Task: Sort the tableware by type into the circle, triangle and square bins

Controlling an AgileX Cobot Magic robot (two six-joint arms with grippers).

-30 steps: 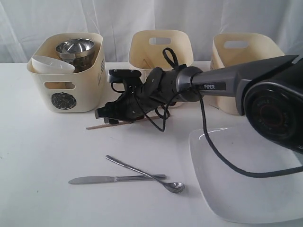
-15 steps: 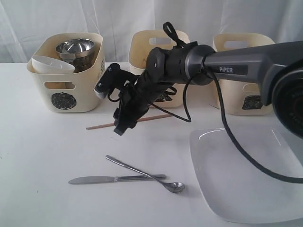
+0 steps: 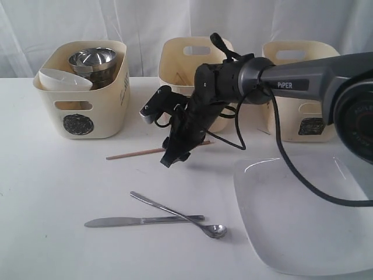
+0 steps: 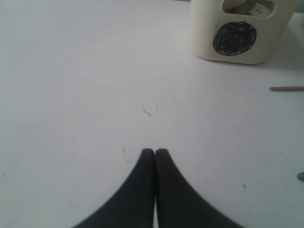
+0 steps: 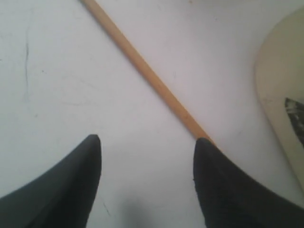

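My left gripper (image 4: 155, 152) is clenched on nothing, fingers pressed together over bare table, well to the left of the wooden chopstick (image 3: 135, 153), whose tip just shows at the edge of that wrist view (image 4: 287, 88). Behind and left of the chopstick stands the circle-marked bin (image 3: 102, 114), holding the nested steel bowls (image 3: 93, 58) and the white bowl (image 3: 64, 79). The chopstick lies flat on the table. In front of it, well apart, the steel knife (image 3: 134, 221) lies with the spoon (image 3: 175, 214) crossed over its handle. My right gripper (image 3: 160, 133) hangs over the chopstick's right end with its jaws spread wide and nothing held; in the wrist view the stick (image 5: 142, 66) runs slantwise toward the gap (image 5: 145, 140) and slips out of sight behind one fingertip (image 5: 209, 156). Just behind that end is the middle bin (image 3: 175, 70), its mark hidden by my arm. Right of the chopstick sit the large white plate (image 3: 303, 221) and, farther back, the third bin (image 3: 288, 105).
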